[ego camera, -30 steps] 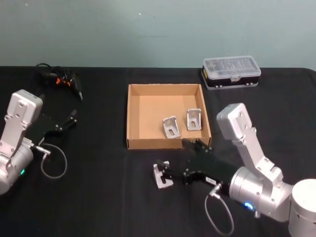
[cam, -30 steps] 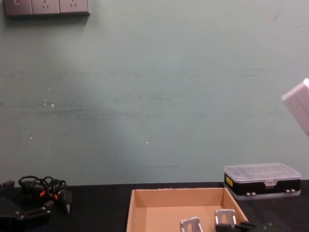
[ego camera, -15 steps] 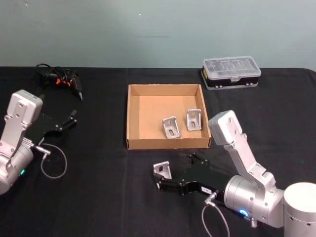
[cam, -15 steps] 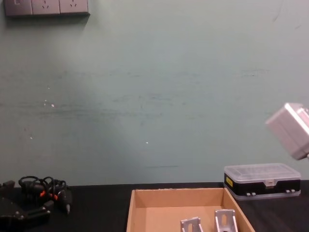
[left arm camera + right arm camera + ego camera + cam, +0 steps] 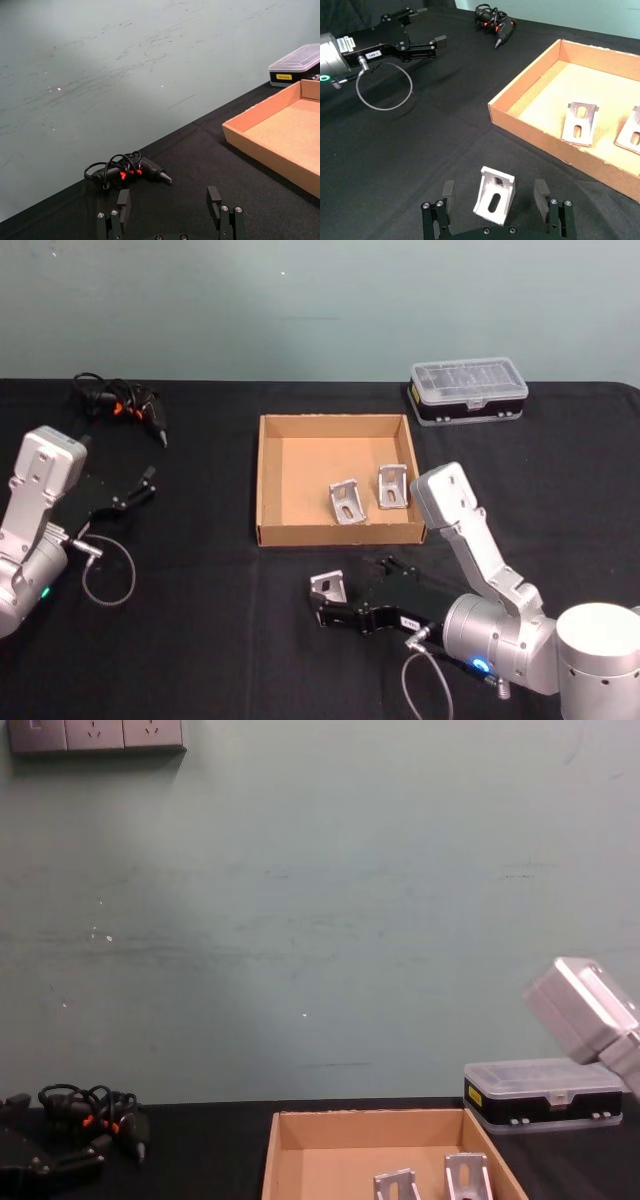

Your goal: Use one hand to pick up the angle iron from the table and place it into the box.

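Limits of view: in the head view the right pincer (image 5: 322,608) is black against the black tabletop (image 5: 200,640), and its fingertips are hard to separate from the surface. In the chest view, the two brackets (image 5: 397,1185) already inside the box (image 5: 370,1118) are cut off by the lower edge. The left wrist view cuts off the box at its edge.

Task item: the angle iron (image 5: 494,201) stands on the tabletop between the fingers (image 5: 448,192) of the right pincer (image 5: 495,194). The jaws are spread wide, with a clear gap on each side of the piece, and nothing is gripped. In the head view the angle iron (image 5: 328,587) lies near the box's (image 5: 340,534) front wall, outside it and apart from it.

Orientation: one slotted flange rises from the tabletop, leaning slightly, its face turned toward the right wrist camera. The slot's long axis runs up the flange. The second flange is largely hidden behind the first and cannot be assessed. The piece is close to square, so no overall long axis can be stated.

Left pincer (image 5: 169,205): parked over the tabletop on the robot's left, well apart from the box, fingers parted and holding nothing. A cable bundle (image 5: 125,170) lies beyond it. A plastic case (image 5: 468,388) sits behind the box.
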Controlling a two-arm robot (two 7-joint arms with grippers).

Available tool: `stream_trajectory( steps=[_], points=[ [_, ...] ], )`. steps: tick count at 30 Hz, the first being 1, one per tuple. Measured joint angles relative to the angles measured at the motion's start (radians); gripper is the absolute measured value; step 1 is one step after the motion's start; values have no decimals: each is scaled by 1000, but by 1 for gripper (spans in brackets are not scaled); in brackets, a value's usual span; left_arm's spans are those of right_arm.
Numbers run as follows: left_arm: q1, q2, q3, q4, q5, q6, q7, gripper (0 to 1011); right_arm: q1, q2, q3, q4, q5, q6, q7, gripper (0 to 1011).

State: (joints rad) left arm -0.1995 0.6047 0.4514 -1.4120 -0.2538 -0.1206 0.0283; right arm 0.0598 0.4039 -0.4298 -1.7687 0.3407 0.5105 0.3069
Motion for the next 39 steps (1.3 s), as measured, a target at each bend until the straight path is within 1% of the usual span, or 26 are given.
stream_trajectory(
  steps=[14,23,30,39],
  points=[
    [0,0,0,0,0,0,0,1000,50,-46,-27,66,-19,-6,-6,1003],
    [0,0,0,0,0,0,0,1000,64,-73,-29,106,-29,-14,-13,1003],
    [0,0,0,0,0,0,0,1000,68,-84,-32,120,-36,-15,-13,1003],
    [0,0,0,0,0,0,0,1000,72,-85,-35,122,-51,-7,-10,1003]
  ],
)
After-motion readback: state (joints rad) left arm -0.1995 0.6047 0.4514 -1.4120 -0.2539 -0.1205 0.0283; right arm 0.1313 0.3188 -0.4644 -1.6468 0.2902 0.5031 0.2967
